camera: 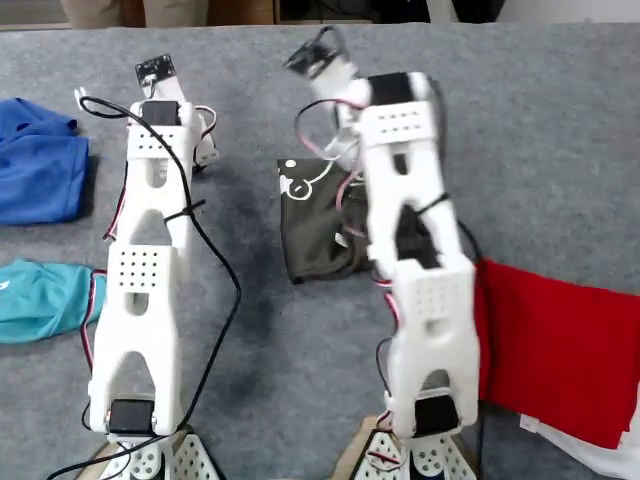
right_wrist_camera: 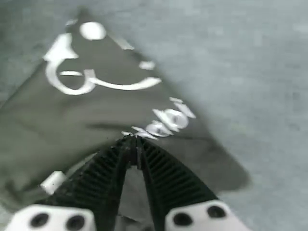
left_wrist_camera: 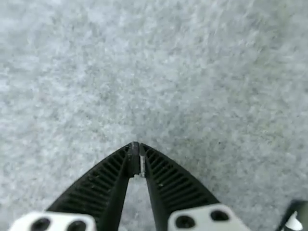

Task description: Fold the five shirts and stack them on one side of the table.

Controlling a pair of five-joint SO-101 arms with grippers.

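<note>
Left gripper (left_wrist_camera: 136,161) sits low over bare grey table (camera: 260,350), its 2 black ribbed fingers (left_wrist_camera: 103,185) pressed together at the tips with nothing between them. Over on the right arm, the right gripper (right_wrist_camera: 133,147) has its fingers closed tip to tip as well, poised above the dark shirt (right_wrist_camera: 72,125), whose white print shows just past the tips; no cloth is visibly caught between them. From above, that dark shirt (camera: 315,225) lies folded mid-table, partly under the right arm. On the left side, the blue shirt (camera: 40,165) and the teal shirt (camera: 40,298) lie near each other but apart. On the right edge, the red shirt (camera: 560,350) is spread over a white shirt (camera: 600,458).
</note>
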